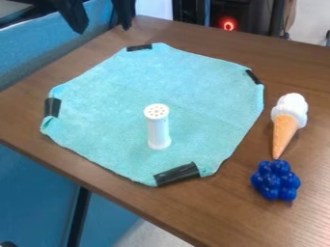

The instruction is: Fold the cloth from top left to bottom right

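A turquoise cloth (109, 91) lies spread and unfolded on a brown wooden counter (226, 212), a single white cylinder with a perforated top (158, 132) standing upright on it, in the way of a fold. Four black strips (177, 174) sit at the cloth's edges, one each at the top, right, bottom and left. Just beside the cloth, to its right, lies one toy ice cream cone, white on top with an orange-tan cone (289, 123); one glossy blue cluster of rounded lumps (276, 181) sits lower, right of the cloth's bottom strip. Beyond the cloth's upper-left side hangs the robot's one black pincer (103, 29), open, its two fingers apart with nothing between them, their upper parts cut off by the top edge. Behind the counter, past the cloth's top, one red light glows (228, 25) amid dark equipment hard to make out. The cylinder hides a small patch of cloth behind it.
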Robot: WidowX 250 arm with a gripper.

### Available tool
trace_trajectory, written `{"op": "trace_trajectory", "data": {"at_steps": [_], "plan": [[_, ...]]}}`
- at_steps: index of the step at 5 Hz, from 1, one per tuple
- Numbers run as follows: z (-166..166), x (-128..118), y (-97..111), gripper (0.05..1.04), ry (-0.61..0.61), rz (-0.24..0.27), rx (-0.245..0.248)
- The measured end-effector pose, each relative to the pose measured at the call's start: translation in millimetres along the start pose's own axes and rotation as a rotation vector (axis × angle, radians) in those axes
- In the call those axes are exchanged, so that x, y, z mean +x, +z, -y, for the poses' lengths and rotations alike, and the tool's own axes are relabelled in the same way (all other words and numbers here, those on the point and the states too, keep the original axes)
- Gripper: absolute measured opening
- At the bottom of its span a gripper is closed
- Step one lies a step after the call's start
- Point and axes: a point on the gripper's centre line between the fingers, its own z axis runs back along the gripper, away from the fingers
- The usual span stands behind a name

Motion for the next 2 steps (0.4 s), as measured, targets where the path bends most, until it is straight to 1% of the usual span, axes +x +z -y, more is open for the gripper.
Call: {"op": "trace_trajectory", "data": {"at_steps": [1,2], "plan": [[-1,-3,-10,1.0,-0.001,-0.027,0.01],[16,-25,-56,1.0,-0.183,-0.06,0.127]]}}
